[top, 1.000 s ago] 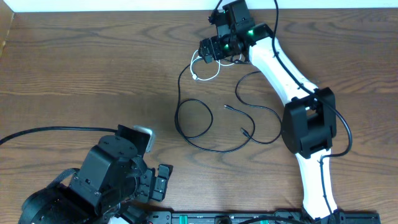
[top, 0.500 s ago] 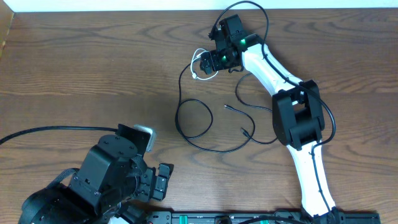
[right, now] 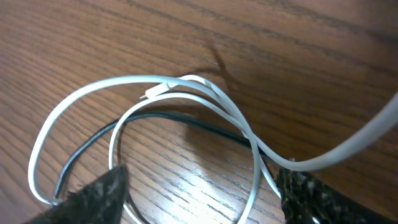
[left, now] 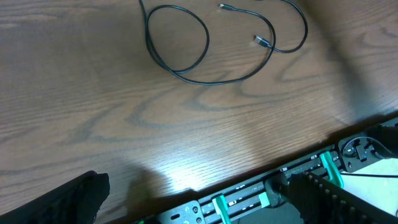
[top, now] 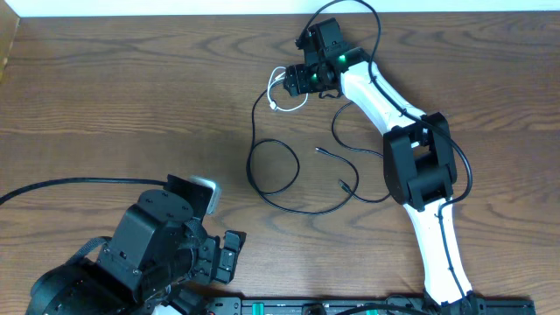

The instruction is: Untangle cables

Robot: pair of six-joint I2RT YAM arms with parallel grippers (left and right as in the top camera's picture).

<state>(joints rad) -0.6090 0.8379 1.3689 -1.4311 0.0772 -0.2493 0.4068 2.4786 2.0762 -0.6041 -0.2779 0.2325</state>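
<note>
The white cable [top: 278,103] lies in a small coil at the back of the table, with the black cable [top: 250,166] running out from under it into wide loops toward the middle. My right gripper [top: 294,80] hangs low over the coil. In the right wrist view its jaws stand apart astride white cable [right: 81,93] strands, and the black cable [right: 186,121] passes beneath them; the right gripper [right: 202,202] grips nothing. My left gripper [left: 199,199] stands open and empty at the near edge, far from the black cable [left: 205,81].
A thick black cable [top: 70,184] from the left base crosses the left side of the table. The right arm's own cable [top: 367,13] arcs above its wrist. A black rail with green clips [left: 249,196] lines the front edge.
The right arm has folded in and brought its gripper down over the white coil, and its jaws have narrowed a little. The left arm has not moved.
</note>
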